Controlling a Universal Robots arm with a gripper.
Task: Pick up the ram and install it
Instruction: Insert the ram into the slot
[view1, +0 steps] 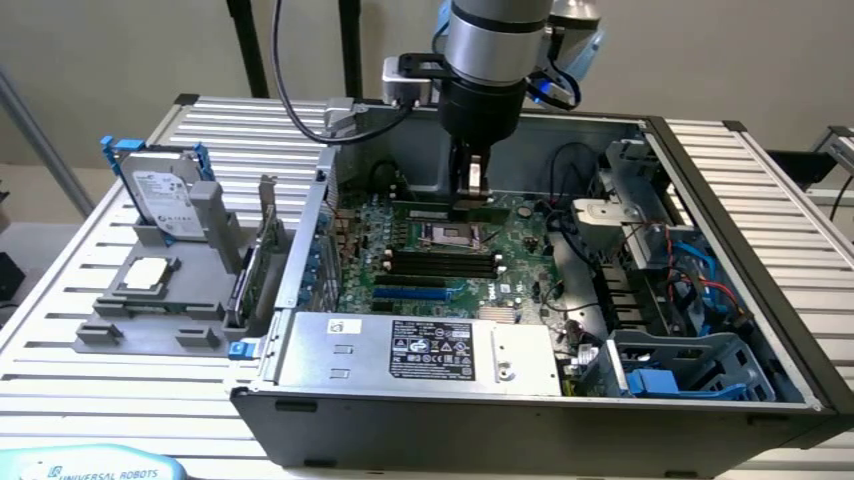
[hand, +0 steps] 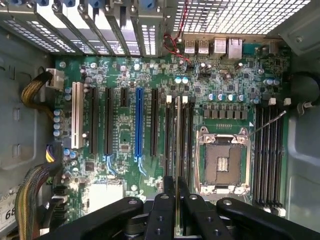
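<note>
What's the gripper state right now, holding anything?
Gripper: closed on the ram, held edge-on over the motherboard's slots inside the open PC case.

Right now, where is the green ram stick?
The ram is clamped edge-on in the gripper, held over the motherboard inside the computer case. In the wrist view it lines up with the memory slots beside the empty processor socket.

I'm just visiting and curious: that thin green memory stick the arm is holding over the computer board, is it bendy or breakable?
Probably stiff: the ram runs dead straight from the gripper, with no sag. Likely light, since a slim pinch alone holds it. Probably fragile if forced, as it looks very thin edge-on.
</note>
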